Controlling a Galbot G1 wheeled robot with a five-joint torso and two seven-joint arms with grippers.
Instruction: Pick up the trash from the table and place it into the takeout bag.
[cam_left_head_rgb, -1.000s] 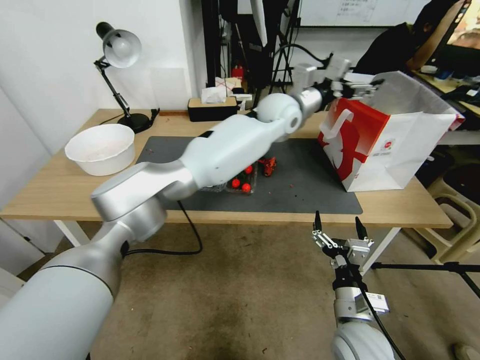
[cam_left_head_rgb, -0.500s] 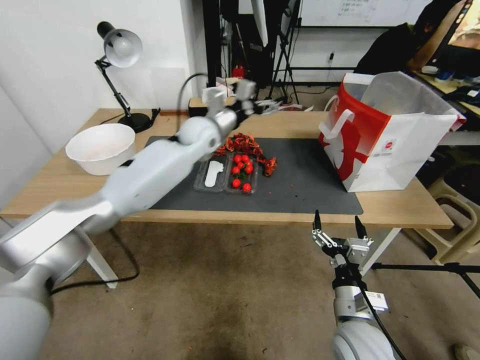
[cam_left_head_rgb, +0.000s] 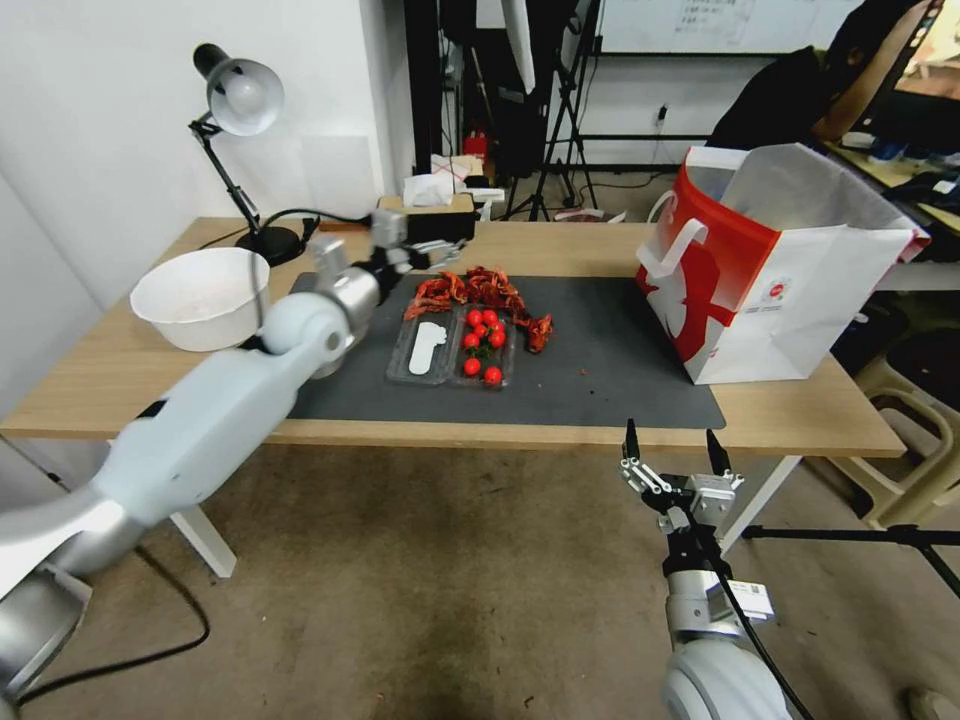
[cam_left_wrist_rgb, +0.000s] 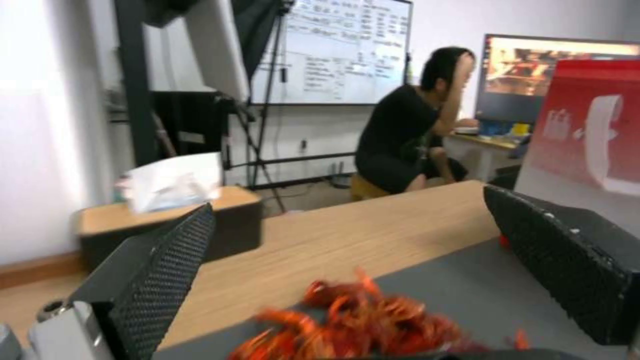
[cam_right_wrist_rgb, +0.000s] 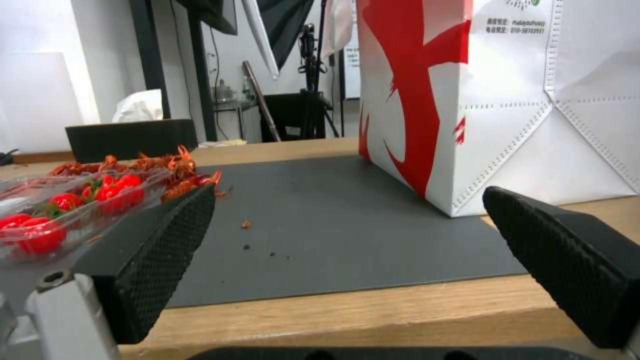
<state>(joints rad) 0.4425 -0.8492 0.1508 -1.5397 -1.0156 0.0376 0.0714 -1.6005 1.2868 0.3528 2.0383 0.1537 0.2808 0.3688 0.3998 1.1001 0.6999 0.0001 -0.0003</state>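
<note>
The takeout bag (cam_left_head_rgb: 790, 290), red and white with flat white handles, stands open on the right end of the light-wood table (cam_left_head_rgb: 600, 248); its side also faces me in the right wrist view (cam_right_wrist_rgb: 507, 90). The trash is in view. My left gripper (cam_left_head_rgb: 432, 252) hangs open and empty over the back left of the dark grey mat (cam_left_head_rgb: 610, 370), just left of a heap of red shells (cam_left_head_rgb: 480, 288). In the left wrist view its fingers (cam_left_wrist_rgb: 167, 260) stand wide apart above that heap (cam_left_wrist_rgb: 360, 325). My right gripper (cam_left_head_rgb: 672, 432) is open below the table's front edge.
A clear tray with cherry tomatoes (cam_left_head_rgb: 455, 348) lies mid-mat. A large white bowl (cam_left_head_rgb: 200, 297) sits at the left, a desk lamp (cam_left_head_rgb: 240, 100) and a tissue box (cam_left_head_rgb: 425, 215) at the back. A person sits at a desk behind the table.
My left arm has swung from over the takeout bag's mouth leftward across the table to the mat's back left, gripper empty. The right arm has stayed put.
</note>
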